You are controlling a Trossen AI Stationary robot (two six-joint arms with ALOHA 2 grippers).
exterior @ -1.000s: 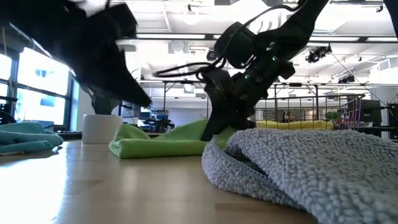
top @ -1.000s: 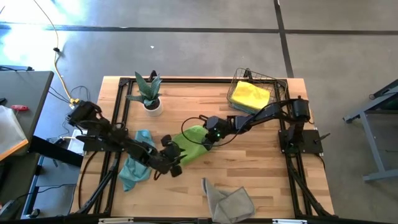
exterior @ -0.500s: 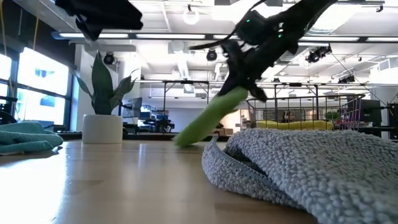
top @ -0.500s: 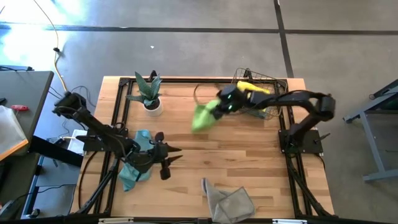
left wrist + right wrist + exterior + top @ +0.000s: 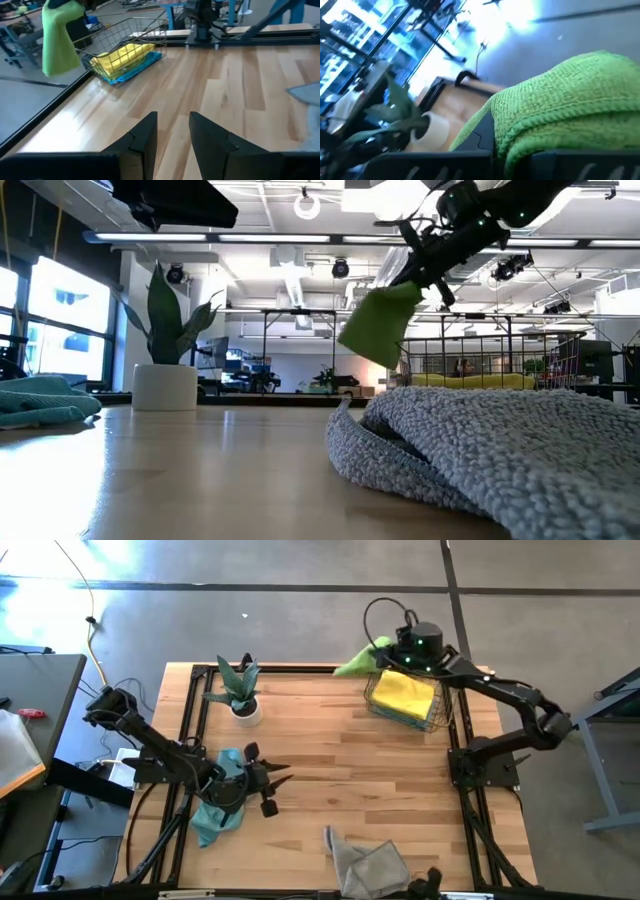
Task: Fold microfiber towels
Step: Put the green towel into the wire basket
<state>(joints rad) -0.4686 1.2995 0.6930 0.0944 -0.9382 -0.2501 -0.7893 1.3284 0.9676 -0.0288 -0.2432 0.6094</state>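
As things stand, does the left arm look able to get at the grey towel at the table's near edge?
Probably yes. The left gripper hovers open and empty beside the teal towel, with bare table between it and the grey towel. The right gripper holds the green towel far off by the basket.

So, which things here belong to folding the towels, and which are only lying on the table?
Job:
- lime green towel, held up by the right gripper
- yellow towel in the basket
- teal towel under the left gripper
- grey towel
- wire basket

Lying about:
- potted plant
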